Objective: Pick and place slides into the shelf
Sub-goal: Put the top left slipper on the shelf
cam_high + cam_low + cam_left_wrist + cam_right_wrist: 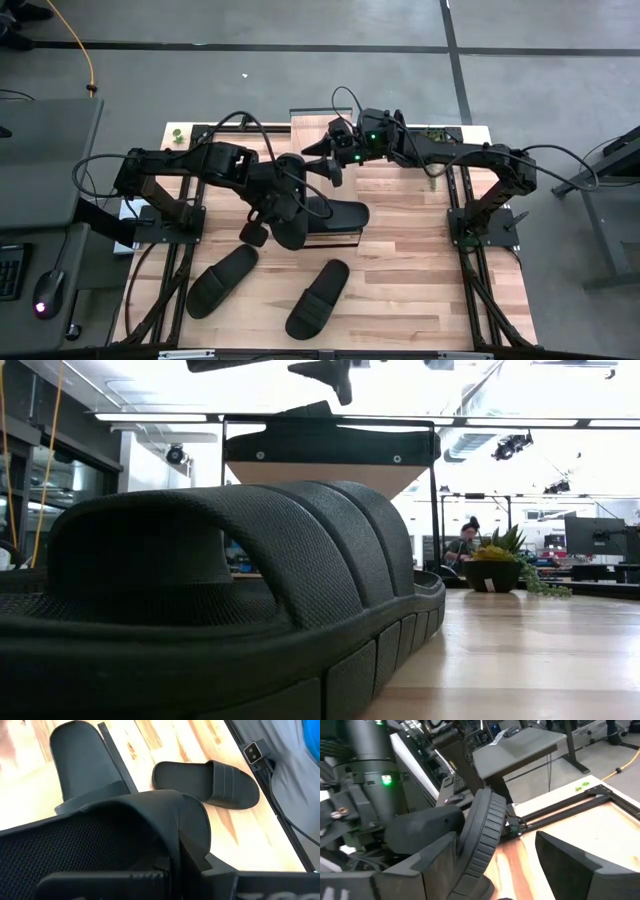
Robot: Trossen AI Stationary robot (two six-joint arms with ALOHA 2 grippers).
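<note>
- The left gripper (272, 212) is clamped tight on a sandal (290, 228), held above the table (420, 260) beside the shelf (300, 135).
- The right gripper (330, 160) hovers spread wide over the shelf.
- Two sandals (222, 280) wait up front.
- The arms are close together; they might collide, or the sandal might slip.

Open-plan lab or office: ceiling strip lights (150, 417), desks with monitors (597, 536), grey concrete floor (300, 80).

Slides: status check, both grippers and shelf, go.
Left gripper shut on a slide. Right gripper open, above shelf. Two slides on table. Nothing blocking.
</note>
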